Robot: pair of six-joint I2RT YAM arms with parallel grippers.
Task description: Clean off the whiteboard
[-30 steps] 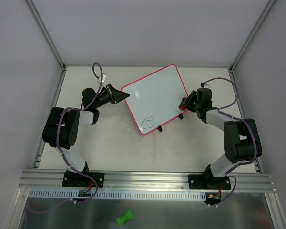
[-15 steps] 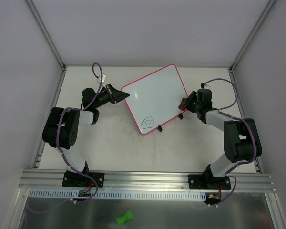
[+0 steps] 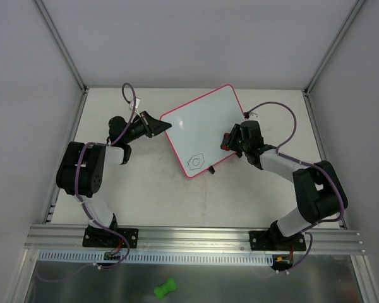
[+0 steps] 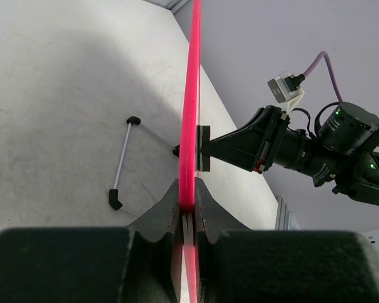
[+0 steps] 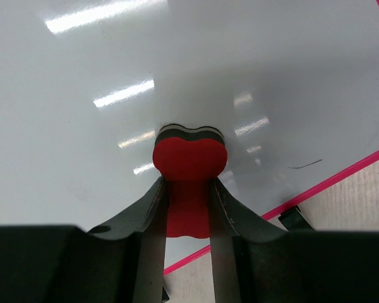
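Observation:
The whiteboard [image 3: 199, 129], white with a pink-red frame, stands tilted in mid-table with a dark doodle [image 3: 196, 161] near its near corner. My left gripper [image 3: 156, 125] is shut on the board's left edge; in the left wrist view [image 4: 188, 211] the pink frame [image 4: 191, 113] runs up between its jaws. My right gripper [image 3: 228, 141] is shut on the red bone-shaped eraser [image 5: 189, 161], whose dark pad end sits against the white surface [image 5: 114, 63] near the board's right edge. A short dark stroke [image 5: 304, 165] shows at the right of that view.
The board's metal stand leg with black feet [image 4: 121, 165] rests on the table behind the board. Grey enclosure walls surround the table. A green bone-shaped object [image 3: 165, 288] lies below the front rail, off the table.
My right gripper has moved left from beside the board's right edge onto the board surface, with the eraser in it. The left gripper and the board have stayed put.

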